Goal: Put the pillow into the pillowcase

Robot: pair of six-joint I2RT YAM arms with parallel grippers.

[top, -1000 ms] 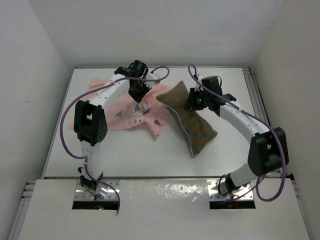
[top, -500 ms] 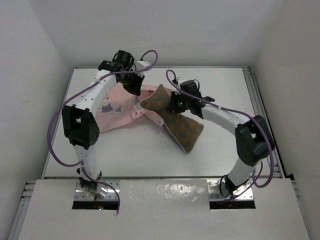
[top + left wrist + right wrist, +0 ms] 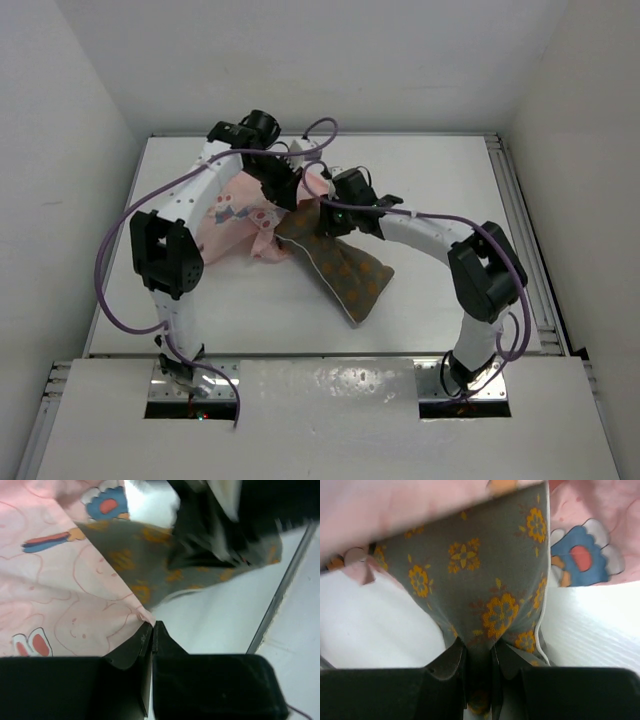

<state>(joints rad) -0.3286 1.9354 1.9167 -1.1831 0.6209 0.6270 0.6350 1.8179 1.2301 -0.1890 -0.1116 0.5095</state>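
A small brown-grey pillow (image 3: 348, 272), patterned with orange flowers and edged in light piping, lies diagonally across the middle of the white tabletop (image 3: 450, 170), its lower corner pointing toward the robot's bases and its upper end meeting the crumpled pink pillowcase (image 3: 232, 212). The pillowcase, printed with small cartoon figures in white, red and blue, sits bunched to the left of the pillow, beneath the left arm (image 3: 205, 185). The right wrist view shows the pillow (image 3: 485, 570) reaching away from the camera, with a blurred fold of pink cloth lying over its far end and more of the pillowcase (image 3: 580, 555) showing beside its piped edge. The right jaws are closed to a narrow gap and pinch a fold of the pillow's fabric between them. The left jaws are pressed almost together, gripping the edge of the pillowcase (image 3: 60, 595) at their tips, with the pillow (image 3: 145, 560) just beyond that edge and the right arm a dark blur above it.
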